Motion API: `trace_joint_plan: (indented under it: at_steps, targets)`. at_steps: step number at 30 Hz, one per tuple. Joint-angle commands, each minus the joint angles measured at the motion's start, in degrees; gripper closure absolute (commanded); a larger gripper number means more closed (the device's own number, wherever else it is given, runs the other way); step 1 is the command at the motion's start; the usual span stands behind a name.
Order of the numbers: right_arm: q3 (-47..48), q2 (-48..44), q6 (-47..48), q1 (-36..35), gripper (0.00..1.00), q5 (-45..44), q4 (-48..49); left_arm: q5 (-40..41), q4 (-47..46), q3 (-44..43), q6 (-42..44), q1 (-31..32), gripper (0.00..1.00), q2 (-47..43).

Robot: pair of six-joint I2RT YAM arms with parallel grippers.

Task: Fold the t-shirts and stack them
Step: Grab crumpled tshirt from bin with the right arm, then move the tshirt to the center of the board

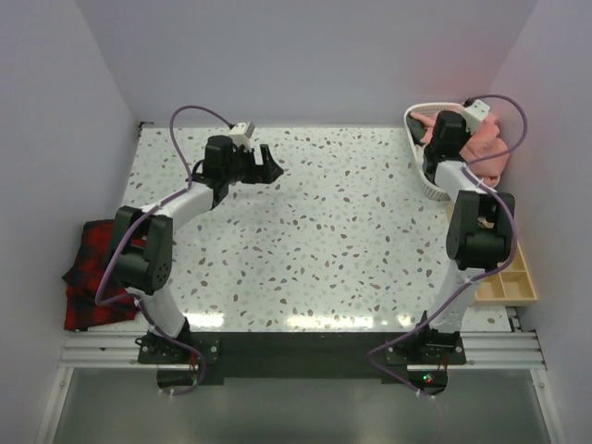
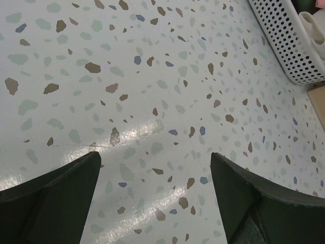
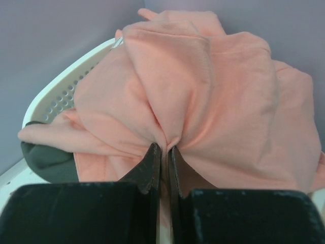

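Looking from above, the t-shirt sits bunched in the white basket at the bench's far right corner, under the right arm; open bench lies to the left.

Left wrist: the left fingers are spread wide over bare bench.

Right wrist: the right fingers are nearly closed, pinching a t-shirt fold.

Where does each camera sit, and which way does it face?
Top external: above, behind the robot, looking down at the table; left arm and right arm show.
Left wrist: over the table, facing toward the basket; open left tool below.
Right wrist: above the basket, faces the t-shirt, pinched in the right tool.
All three share the basket.
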State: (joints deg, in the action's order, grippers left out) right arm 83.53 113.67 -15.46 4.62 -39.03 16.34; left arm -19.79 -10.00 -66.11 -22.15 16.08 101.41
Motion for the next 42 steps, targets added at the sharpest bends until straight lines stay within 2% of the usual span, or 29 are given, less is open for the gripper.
trace_joint_plan:
  at_steps: [1,2,3,4,5,8,13,17,20,22,26,28,29,32,34,37,42]
  targets:
    - [-7.13,-11.86,-2.02,0.21,0.88,4.12,6.77,-2.09,-4.06,-1.92,-1.66,-0.26,0.06,-0.07]
    - [-8.45,-13.28,-2.72,0.3,0.77,6.05,7.91,-2.35,-4.06,-1.83,-1.75,-0.26,0.06,-0.33]
    - [-10.64,-14.51,-3.16,0.3,0.76,6.5,8.01,-2.53,-4.06,-1.75,-1.84,-0.26,0.06,-0.42]
    - [-11.27,-15.83,-3.78,0.3,0.98,6.68,7.66,-2.45,-4.06,-1.48,-1.84,-0.26,0.06,-0.59]
    - [-11.98,-17.76,-5.0,0.21,1.0,7.38,7.13,-2.53,-4.32,-1.22,-2.02,-0.26,0.06,-1.03]
    - [-15.4,-21.54,-6.94,0.3,1.0,8.61,7.22,-2.71,-4.41,-0.69,-2.19,-0.26,0.06,-1.74]
    - [-17.08,-27.44,-7.82,0.04,1.0,16.42,6.52,-3.15,-4.94,0.63,-3.07,-0.25,0.06,-2.96]
    - [-14.89,-31.39,-8.01,-0.58,1.0,33.01,3.61,-3.5,-5.91,2.12,-4.04,-0.26,0.06,-4.2]
    - [-10.25,-35.08,-6.08,-3.11,1.0,46.11,-0.95,-2.54,-4.42,2.03,-3.78,-0.26,0.06,-5.34]
    - [-5.42,-36.93,-3.28,-5.23,1.0,52.61,-9.25,-1.74,-3.54,2.12,-3.51,-0.26,0.06,-6.82]
    - [8.89,-37.73,1.75,-12.16,1.0,60.89,-19.75,-0.16,-3.18,2.82,-3.42,-0.26,0.05,-9.82]
    - [14.09,-37.03,1.15,-12.79,1.0,64.32,-25.09,0.45,-2.57,3.09,-3.6,-0.26,0.05,-11.31]
    - [18.21,-36.68,0.44,-13.14,1.0,68.95,-25.91,0.89,-2.31,3.18,-3.6,-0.26,0.05,-11.93]
    - [22.81,-35.36,-3.25,-13.76,1.0,78.44,-28.03,4.22,-0.29,3.88,-3.51,-0.26,0.05,-14.82]
    - [21.86,-35.71,-5.35,-14.29,1.0,80.07,-28.11,8.52,2.68,3.97,-3.51,-0.34,0.05,-17.36]
    - [13.01,-38.95,-6.07,-14.64,1.0,79.02,-28.2,14.59,5.77,5.89,-4.65,-0.26,0.04,-22.29]
    - [-11.24,-44.4,-9.14,-14.91,1.0,76.4,-26.53,19.61,8.59,13.01,-5.44,-0.26,0.04,-33.87]
